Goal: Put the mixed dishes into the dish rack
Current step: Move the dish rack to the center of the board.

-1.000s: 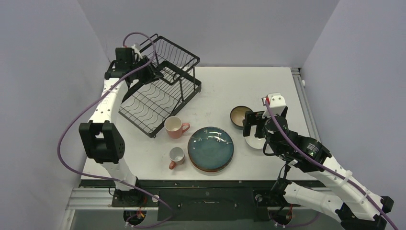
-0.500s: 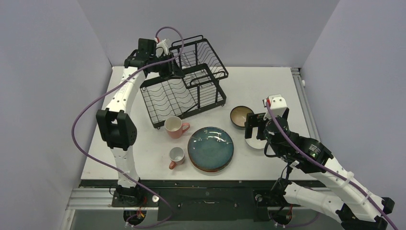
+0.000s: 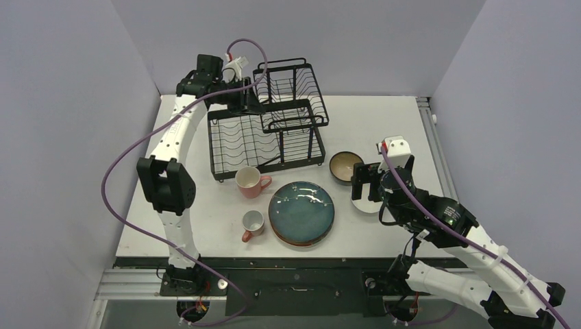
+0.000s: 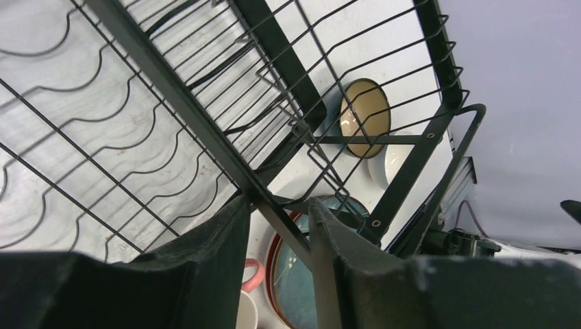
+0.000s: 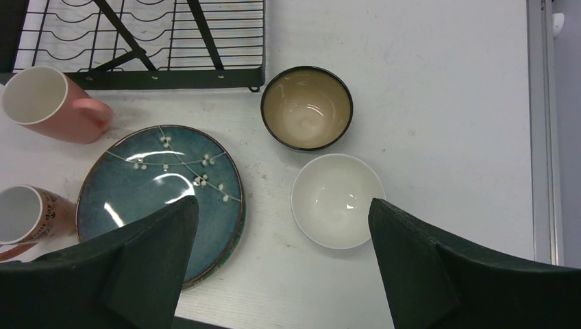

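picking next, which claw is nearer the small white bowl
Right. The right claw hovers open just above the small white bowl; the left claw is across the table, letting go of the dish rack.

Left arm (image 3: 166,137) and right arm (image 3: 490,250): white links, black joint housings, 1 purple cable (image 3: 248,42) running along each. Left gripper (image 4: 277,205) and right gripper (image 5: 281,204) have matte black wedge-shaped fingers.

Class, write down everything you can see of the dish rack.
The dish rack is black wire, two-level: a wavy-slotted lower tray and a raised basket on straight bars. It holds no dishes. It is upright toward the table's back left, the left gripper letting go of one frame bar, a pink mug just in front.
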`<state>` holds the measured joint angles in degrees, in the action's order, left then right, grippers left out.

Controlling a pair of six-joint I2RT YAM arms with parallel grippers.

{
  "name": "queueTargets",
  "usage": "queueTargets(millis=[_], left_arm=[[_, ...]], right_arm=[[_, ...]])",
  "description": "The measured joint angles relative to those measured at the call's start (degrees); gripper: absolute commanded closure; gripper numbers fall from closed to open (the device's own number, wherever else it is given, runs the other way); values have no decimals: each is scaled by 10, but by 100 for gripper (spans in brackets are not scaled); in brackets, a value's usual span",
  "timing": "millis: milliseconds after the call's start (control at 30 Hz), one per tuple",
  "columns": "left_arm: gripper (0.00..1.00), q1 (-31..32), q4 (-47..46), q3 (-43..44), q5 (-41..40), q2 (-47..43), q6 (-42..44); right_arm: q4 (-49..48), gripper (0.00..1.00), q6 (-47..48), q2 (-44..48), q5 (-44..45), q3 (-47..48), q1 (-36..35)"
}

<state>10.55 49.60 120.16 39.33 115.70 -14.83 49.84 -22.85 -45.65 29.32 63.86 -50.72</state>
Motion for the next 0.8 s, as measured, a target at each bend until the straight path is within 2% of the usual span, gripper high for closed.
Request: queueTargets(millis=[67, 200, 533, 800], left_arm=[[49, 0, -6, 3, 4, 0, 3], [39, 0, -38, 13, 7, -17, 3], [34, 0, -78, 8, 4, -80, -8], [24, 11, -115, -129, -48, -174, -66]], right_arm=[[0, 11, -2, 0, -2, 1, 0], [0, 11, -4, -1, -4, 3, 0], [0, 11, -8, -9, -13, 5, 0], [0, 11, -5, -20, -12, 29, 0]])
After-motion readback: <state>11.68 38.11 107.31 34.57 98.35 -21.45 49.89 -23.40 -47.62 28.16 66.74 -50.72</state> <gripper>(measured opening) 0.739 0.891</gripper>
